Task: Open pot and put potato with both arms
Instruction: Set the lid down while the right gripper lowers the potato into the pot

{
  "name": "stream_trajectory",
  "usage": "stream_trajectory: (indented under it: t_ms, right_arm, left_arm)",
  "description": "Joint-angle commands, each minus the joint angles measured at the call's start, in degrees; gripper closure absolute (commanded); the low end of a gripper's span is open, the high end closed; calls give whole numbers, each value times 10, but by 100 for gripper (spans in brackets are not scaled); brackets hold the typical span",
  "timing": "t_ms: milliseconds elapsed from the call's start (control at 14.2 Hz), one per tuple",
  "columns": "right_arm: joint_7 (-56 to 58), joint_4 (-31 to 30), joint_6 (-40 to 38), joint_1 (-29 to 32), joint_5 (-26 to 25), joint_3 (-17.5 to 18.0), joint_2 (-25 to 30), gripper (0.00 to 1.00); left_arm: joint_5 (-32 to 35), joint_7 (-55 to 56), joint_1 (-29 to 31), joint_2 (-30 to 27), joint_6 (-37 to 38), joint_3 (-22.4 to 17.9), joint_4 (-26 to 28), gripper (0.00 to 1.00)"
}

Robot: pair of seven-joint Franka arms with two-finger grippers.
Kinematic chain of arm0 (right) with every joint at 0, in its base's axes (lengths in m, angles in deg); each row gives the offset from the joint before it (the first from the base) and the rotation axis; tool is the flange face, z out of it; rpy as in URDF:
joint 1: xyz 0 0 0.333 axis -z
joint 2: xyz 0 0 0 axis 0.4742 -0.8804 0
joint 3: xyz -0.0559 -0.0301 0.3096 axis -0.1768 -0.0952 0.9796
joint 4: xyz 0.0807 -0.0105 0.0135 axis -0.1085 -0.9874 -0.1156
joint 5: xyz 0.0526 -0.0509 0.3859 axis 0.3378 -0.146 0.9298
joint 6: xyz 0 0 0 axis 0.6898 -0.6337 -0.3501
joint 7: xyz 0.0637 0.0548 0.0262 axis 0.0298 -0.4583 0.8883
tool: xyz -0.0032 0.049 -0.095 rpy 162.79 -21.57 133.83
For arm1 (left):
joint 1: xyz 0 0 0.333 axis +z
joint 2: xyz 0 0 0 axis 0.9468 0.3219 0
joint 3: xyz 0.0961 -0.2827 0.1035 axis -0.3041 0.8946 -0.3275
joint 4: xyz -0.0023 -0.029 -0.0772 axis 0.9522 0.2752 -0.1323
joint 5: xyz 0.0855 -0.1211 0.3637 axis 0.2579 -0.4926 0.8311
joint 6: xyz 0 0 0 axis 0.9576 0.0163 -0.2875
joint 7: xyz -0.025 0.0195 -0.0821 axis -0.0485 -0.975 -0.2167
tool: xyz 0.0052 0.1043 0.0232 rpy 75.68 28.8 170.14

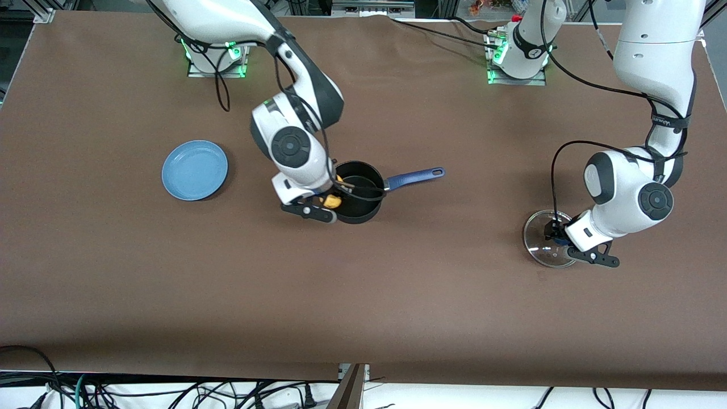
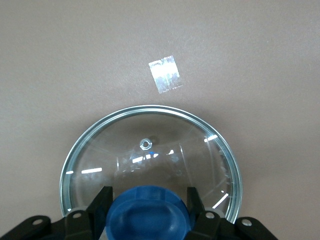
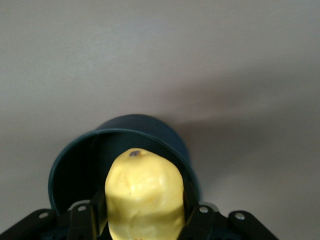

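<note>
Now the potato [image 3: 143,197] is over the open pot [image 1: 359,192], and the lid [image 2: 150,162] is off.

The right gripper [image 1: 334,196] is clamped on the potato above the pot's black inside. The left gripper [image 2: 148,206] grips the lid's blue knob [image 2: 148,214]; the lid is on the table [image 1: 397,295] at the left arm's end, well apart from the pot.

Flat light-blue plate [image 1: 195,170] lying on brown bench [image 1: 363,295], well apart from either arm's fingers, tangled black cables [image 1: 170,392] along bench edge
</note>
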Motion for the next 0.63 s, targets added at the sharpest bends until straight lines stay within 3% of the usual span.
stream_trajectory:
  t_ms: [0, 281, 561]
  right_arm:
    - [-34, 26, 47, -26, 10, -6, -41, 74]
    - [-44, 19, 58, -44, 9, -4, -51, 74]
    - [-47, 14, 57, -54, 4, -4, -75, 70]
  left_arm:
    - [-32, -19, 0, -14, 0, -2, 4, 0]
    - [-31, -6, 1, -66, 122, -2, -40, 0]
    - [-9, 87, 0, -106, 332, -2, -159, 0]
